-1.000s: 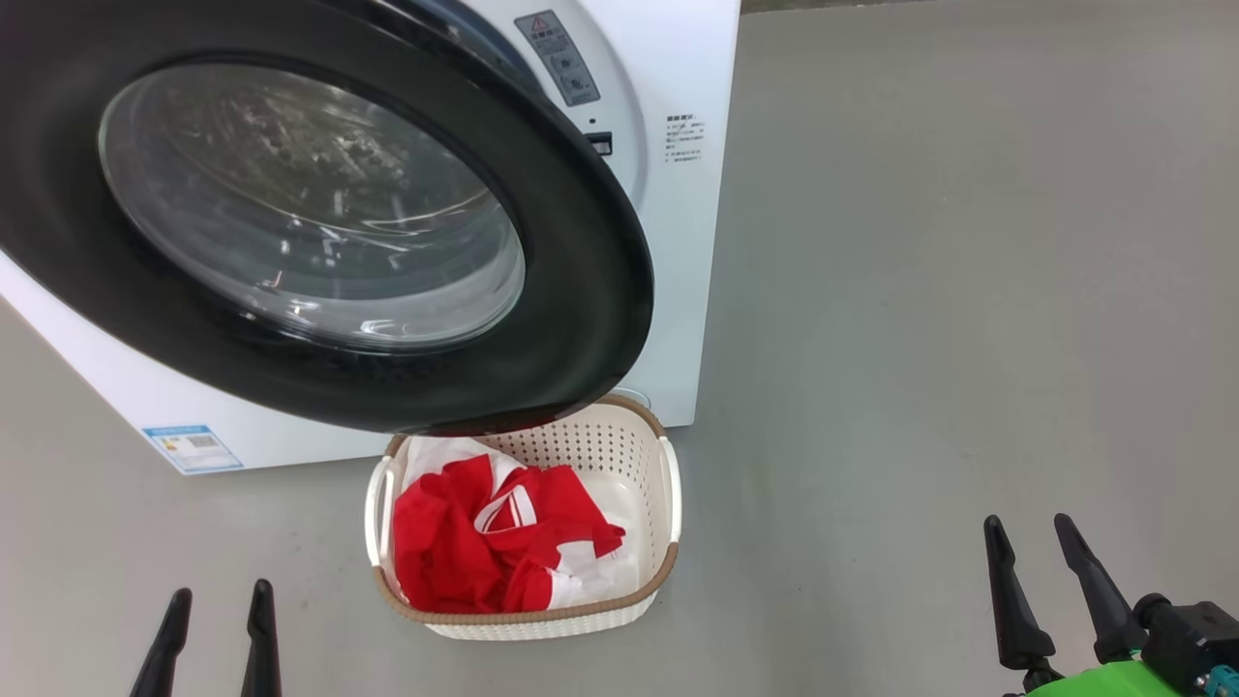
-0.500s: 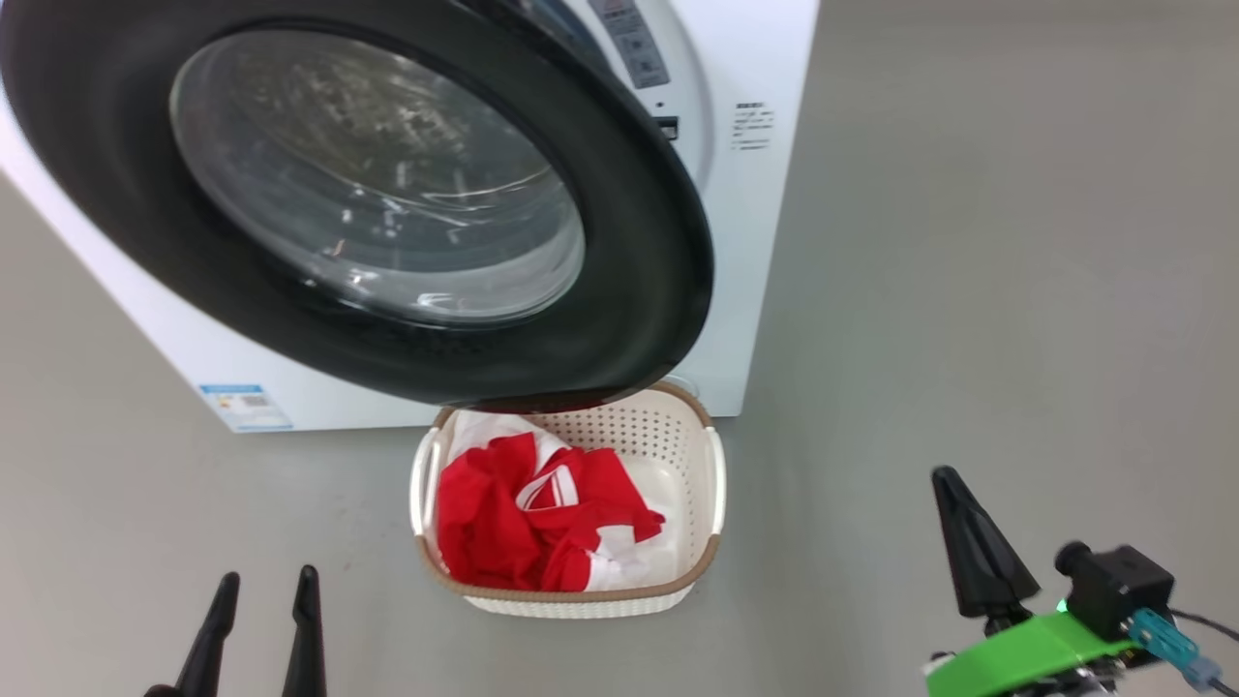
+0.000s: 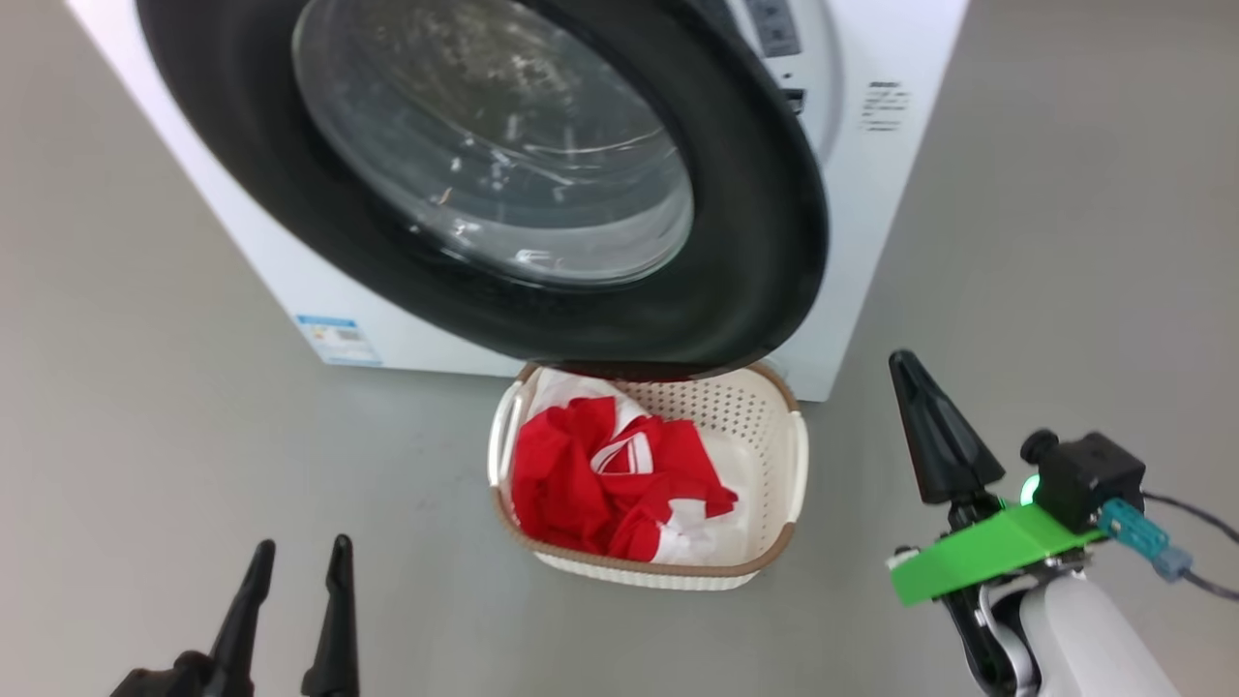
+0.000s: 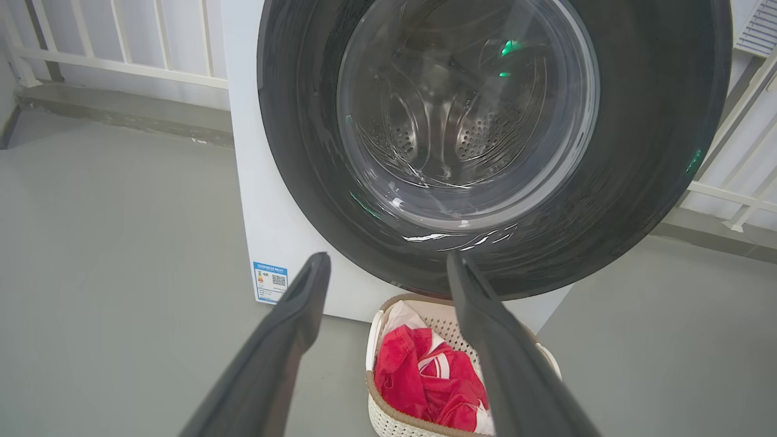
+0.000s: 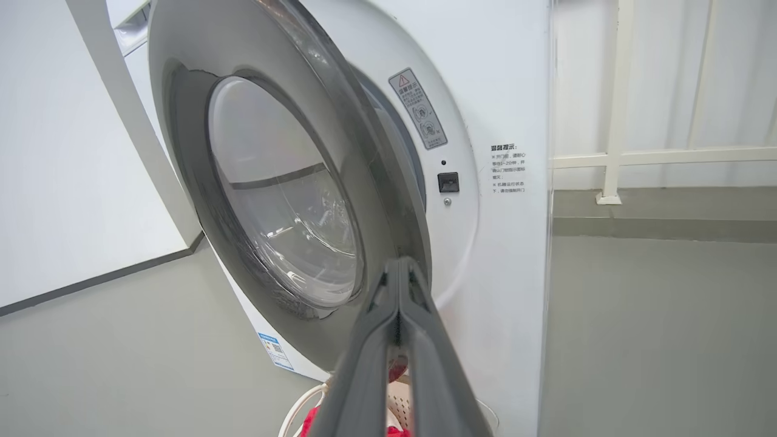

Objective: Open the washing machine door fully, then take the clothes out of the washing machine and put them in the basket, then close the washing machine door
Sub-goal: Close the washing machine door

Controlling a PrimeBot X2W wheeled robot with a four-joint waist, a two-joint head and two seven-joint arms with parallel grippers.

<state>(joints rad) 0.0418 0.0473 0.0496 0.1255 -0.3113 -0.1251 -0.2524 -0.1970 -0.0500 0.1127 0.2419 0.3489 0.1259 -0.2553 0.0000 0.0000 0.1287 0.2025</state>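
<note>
Head view: the right gripper (image 3: 912, 376) has lifted toward the half-open washing machine door (image 3: 765, 242), fingers pressed together; the left gripper (image 3: 301, 548) waits low, fingers apart. The red clothes (image 3: 581, 484) lie in the basket (image 3: 796, 455) (partly under the door's rim), so closing looks next.

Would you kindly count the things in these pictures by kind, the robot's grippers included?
Washing machine: 1
Door, open: 1
Basket: 1
Heap of red and white clothes in the basket: 1
Grippers: 2 (left gripper open, right gripper shut)
Total: 6
</note>
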